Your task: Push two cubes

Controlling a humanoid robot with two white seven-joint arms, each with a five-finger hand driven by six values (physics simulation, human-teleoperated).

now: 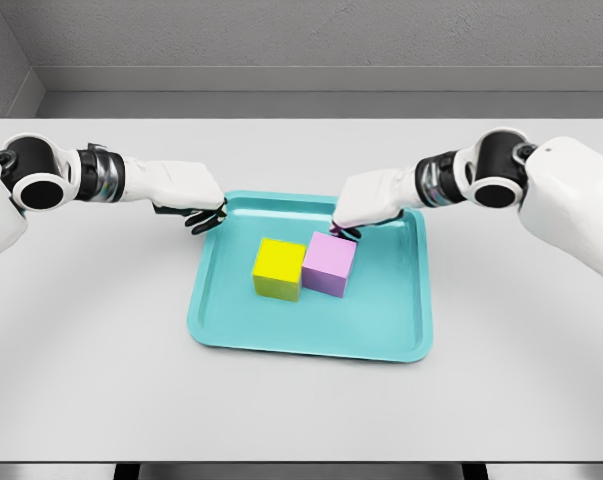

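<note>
Cubes number two: one yellow cube (279, 268) and one pink cube (330, 263), standing side by side and touching near the middle of a single teal tray (401, 330). The yellow one is on the left, the pink one on the right and set slightly further back. The tray lies flat on a white table (91, 340), with a grey wall behind it.

Two white arms reach in, one from each side. The left hand (186, 203) hovers at the tray's back left corner, its dark fingertips (205, 221) loosely curled downward and holding nothing, well apart from the yellow cube. The right hand (366, 208) sits over the back of the tray, fingers bent down with nothing grasped; its fingertips (345, 233) are at the pink cube's upper back edge, seemingly in contact, though the exact touch is hard to make out.
</note>
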